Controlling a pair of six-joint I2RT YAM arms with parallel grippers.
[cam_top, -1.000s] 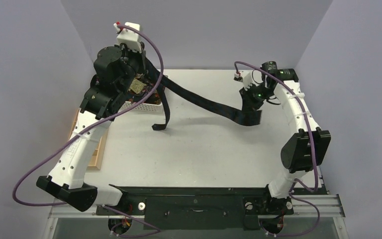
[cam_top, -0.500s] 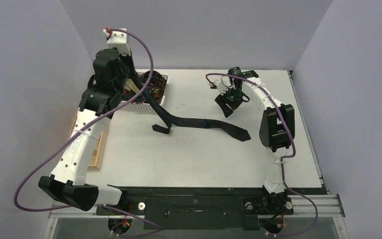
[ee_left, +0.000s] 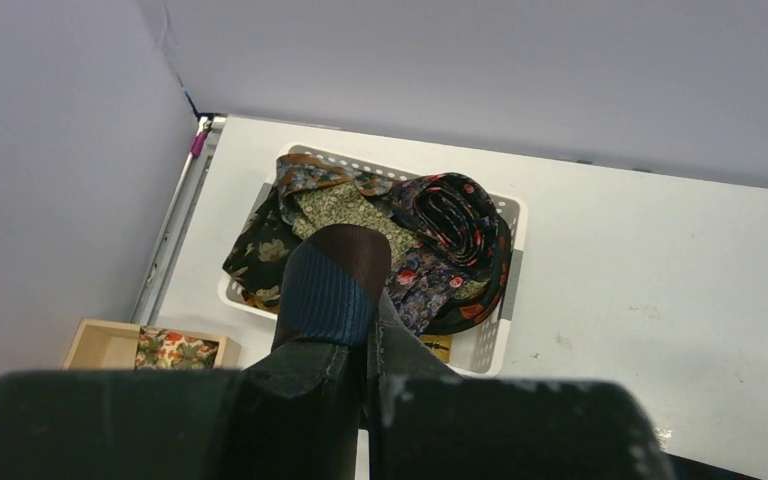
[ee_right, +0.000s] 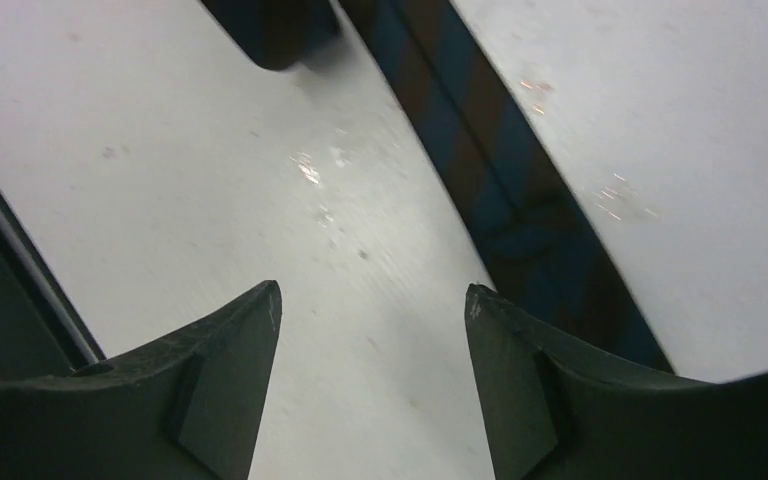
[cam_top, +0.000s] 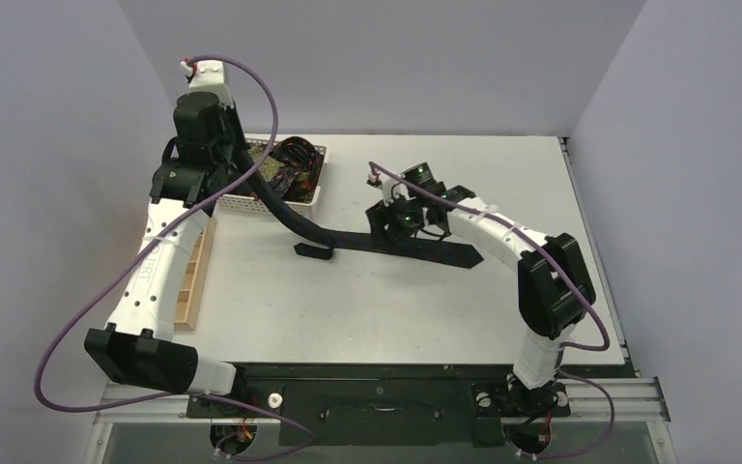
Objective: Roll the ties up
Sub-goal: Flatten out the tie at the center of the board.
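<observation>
A long dark tie (cam_top: 444,254) with blue and brown stripes lies across the middle of the table. Its left part rises to my left gripper (cam_top: 242,169), which hangs beside the basket. In the left wrist view the left gripper (ee_left: 370,335) is shut on the tie (ee_left: 330,285). My right gripper (cam_top: 392,220) stands low over the tie's middle. In the right wrist view it (ee_right: 372,300) is open, with bare table between its fingers. The tie (ee_right: 490,170) passes just right of the right fingertip (ee_right: 490,330). Several patterned ties (ee_left: 440,225) fill the basket.
A white lattice basket (cam_top: 263,206) stands at the back left; in the left wrist view its rim (ee_left: 515,215) shows. A pale wooden tray (cam_top: 191,280) lies along the left table edge, with a patterned roll (ee_left: 172,350) in one compartment. Grey walls close in behind and at both sides.
My right gripper opened and let go of the tie, then swung left and down towards the table. The tie dropped flat. My left gripper drew back to the left, still holding it partway along.
</observation>
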